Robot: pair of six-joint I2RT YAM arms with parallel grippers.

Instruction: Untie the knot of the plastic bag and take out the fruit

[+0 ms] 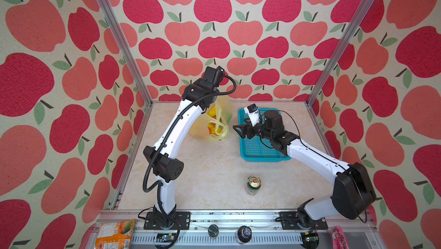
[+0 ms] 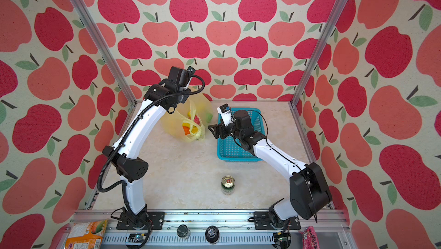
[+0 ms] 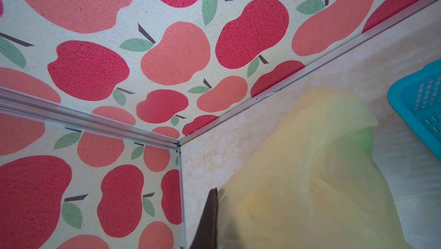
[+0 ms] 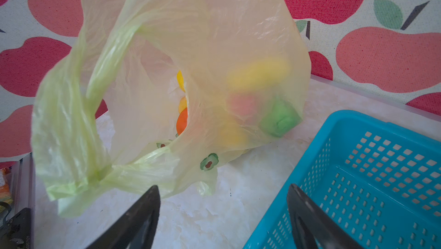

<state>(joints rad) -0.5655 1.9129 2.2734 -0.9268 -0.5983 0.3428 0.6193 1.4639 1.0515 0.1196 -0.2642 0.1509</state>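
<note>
The plastic bag (image 4: 214,33), thin, translucent and pale yellow with small green print (image 4: 209,162), stands pulled up toward the back of the tabletop (image 4: 238,207), its mouth gaping sideways. One wide loop handle (image 4: 64,121) hangs slack in front, bunched where it meets the rim. The fruit (image 4: 181,121) lies low inside. An orange piece shows in the opening, and a long yellow, a pink-red and a green one show blurred through the film.

A cream marbled surface (image 1: 202,164) carries a pale-yellow translucent plastic bag (image 1: 205,131), a turquoise perforated plastic basket (image 1: 257,157) near it, and an upright green drink can (image 1: 253,184) well apart.
</note>
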